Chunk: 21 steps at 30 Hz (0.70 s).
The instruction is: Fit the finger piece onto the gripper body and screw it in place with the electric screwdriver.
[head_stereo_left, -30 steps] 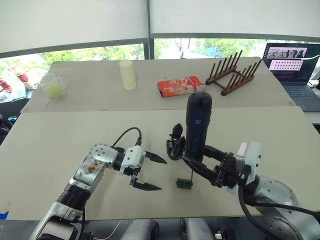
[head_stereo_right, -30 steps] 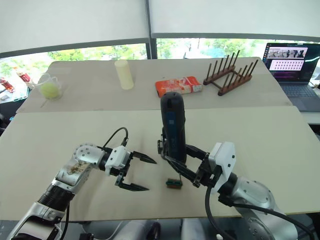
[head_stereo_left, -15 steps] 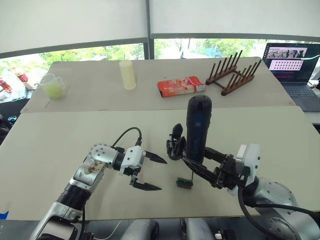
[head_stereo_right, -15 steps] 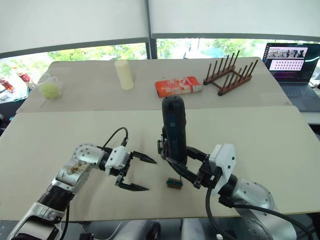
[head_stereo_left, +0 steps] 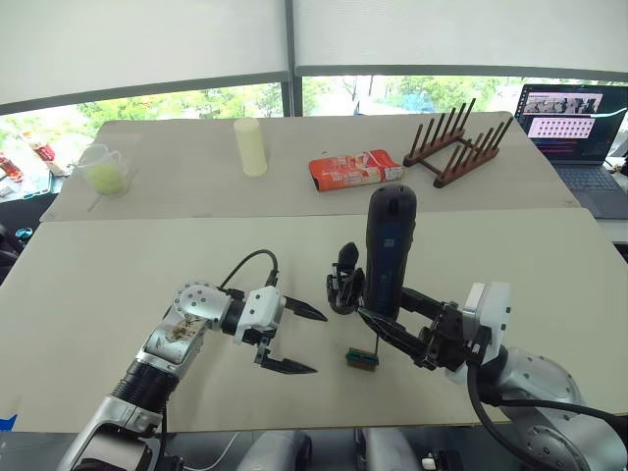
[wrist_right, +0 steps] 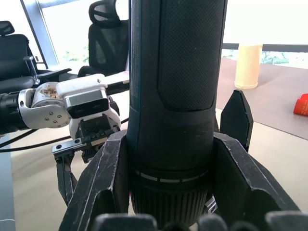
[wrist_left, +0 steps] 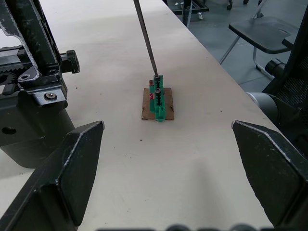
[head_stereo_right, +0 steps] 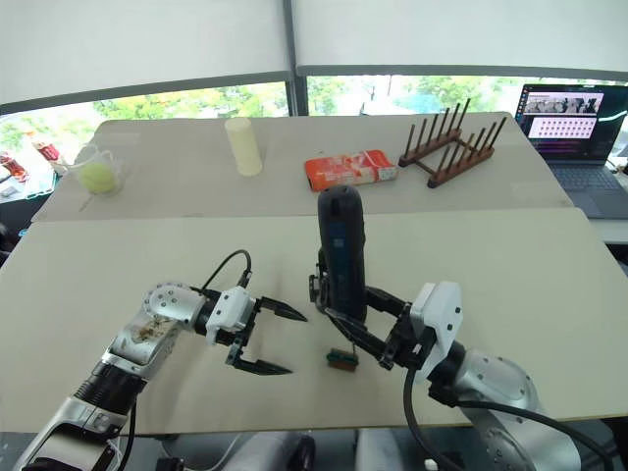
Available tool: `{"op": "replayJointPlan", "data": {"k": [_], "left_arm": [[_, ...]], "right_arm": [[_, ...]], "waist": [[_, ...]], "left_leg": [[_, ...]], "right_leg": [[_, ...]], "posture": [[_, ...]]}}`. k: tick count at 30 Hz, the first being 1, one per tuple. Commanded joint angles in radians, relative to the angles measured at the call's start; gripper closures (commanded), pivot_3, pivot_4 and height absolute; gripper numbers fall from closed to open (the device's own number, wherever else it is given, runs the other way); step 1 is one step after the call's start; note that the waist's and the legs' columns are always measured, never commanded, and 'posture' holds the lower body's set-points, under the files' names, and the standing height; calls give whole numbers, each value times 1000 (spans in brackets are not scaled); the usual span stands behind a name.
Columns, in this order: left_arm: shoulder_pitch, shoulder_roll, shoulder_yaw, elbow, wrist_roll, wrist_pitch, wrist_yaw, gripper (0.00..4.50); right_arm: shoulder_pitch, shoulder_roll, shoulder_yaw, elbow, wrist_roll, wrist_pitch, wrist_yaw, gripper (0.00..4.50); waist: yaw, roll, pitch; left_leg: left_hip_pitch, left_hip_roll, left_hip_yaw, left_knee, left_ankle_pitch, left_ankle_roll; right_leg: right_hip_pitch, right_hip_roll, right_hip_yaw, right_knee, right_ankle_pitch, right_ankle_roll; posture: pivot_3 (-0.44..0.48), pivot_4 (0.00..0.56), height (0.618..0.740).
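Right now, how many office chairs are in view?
3, maybe more hidden: one black chair off the table's edge in the left wrist view; two by the window behind the left gripper.

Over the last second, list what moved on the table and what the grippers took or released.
Only the small green block turned slightly. The right gripper stays shut on the upright electric screwdriver, its bit on the small green block. The left gripper stays open and empty beside the gripper body.
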State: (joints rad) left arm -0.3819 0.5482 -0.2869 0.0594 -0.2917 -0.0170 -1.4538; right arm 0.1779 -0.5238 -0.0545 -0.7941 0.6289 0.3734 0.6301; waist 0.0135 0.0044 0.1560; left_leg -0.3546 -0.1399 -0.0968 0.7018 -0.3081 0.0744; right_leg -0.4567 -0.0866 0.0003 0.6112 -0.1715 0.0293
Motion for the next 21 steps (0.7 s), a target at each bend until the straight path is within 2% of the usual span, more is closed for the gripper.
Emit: {"op": "replayJointPlan", "data": {"k": [1, 7, 14, 21], "left_arm": [[-12, 1, 5, 0, -1, -14, 0, 0], [2, 18, 27, -15, -11, 6, 16, 0], [7, 19, 50, -27, -24, 40, 57, 0], [6, 16, 83, -25, -35, 78, 109, 0]], "right_arm": [[-24, 2, -25, -39, 19, -31, -3, 2585], [-52, -39, -69, -123, 124, 29, -40, 2585], [-125, -124, -137, -144, 276, 90, -80, 2585], [-316, -231, -177, -85, 480, 165, -117, 2585]], "waist": [[0, 0, 0], [0, 0, 0], [0, 0, 0], [-1, -1, 0]], "left_leg": [[0, 0, 0, 0, 0, 0], [0, 0, 0, 0, 0, 0], [0, 0, 0, 0, 0, 0], [0, 0, 0, 0, 0, 0]], "right_leg": [[0, 0, 0, 0, 0, 0], [0, 0, 0, 0, 0, 0], [0, 0, 0, 0, 0, 0], [0, -4, 0, -1, 0, 0]], "posture": [[0, 150, 740], [0, 150, 740], [0, 150, 740], [0, 150, 740]]}}
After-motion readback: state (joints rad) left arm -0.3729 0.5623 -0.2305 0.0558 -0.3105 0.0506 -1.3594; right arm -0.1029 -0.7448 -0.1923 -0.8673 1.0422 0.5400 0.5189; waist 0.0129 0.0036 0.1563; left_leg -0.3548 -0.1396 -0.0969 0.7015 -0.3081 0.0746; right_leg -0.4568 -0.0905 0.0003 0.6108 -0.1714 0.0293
